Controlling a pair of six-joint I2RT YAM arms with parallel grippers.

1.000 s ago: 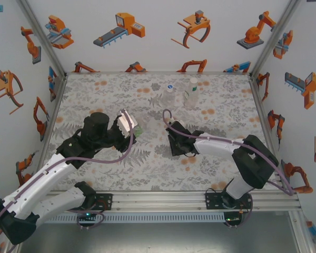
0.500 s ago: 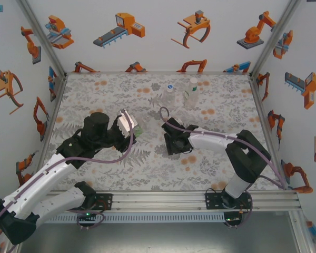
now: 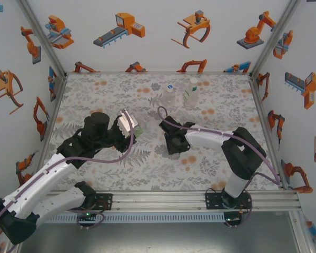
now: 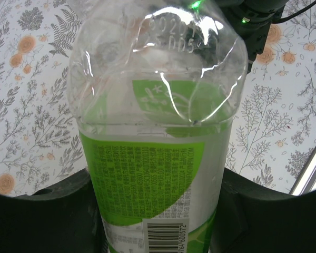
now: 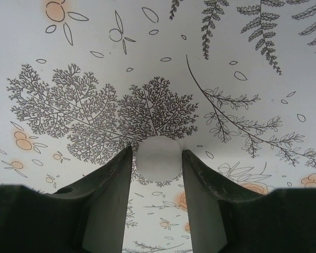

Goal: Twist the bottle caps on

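The right hand (image 3: 173, 141) sits low over the middle of the worktop (image 3: 95, 95) with a white cap (image 5: 158, 159) between its fingers (image 5: 108, 200). In the right wrist view the cap fills the gap at the fingertips and seems to touch both, but the hand is still closing on it. The cap still appears to rest on the patterned surface rather than being lifted.

The left hand (image 3: 127, 125) is clenched on the green-labelled bottle (image 4: 155, 174) and holds it tilted above the worktop, left of centre. I judge this to be the pick-up of a cap meant for that bottle. If the pinch holds, the next move is to lift the cap and carry it left to the bottle's neck. A cap this small could easily slip or tip between the fingertips.

Compared with a second ago, the right arm has swung inward. Its elbow is further from the right wall, and the hand has crept a little to the left and away from the bases. The left arm and its bottle have not moved. The two other bottles (image 3: 169, 95) (image 3: 191, 93) stand upright at the far edge as they did before.
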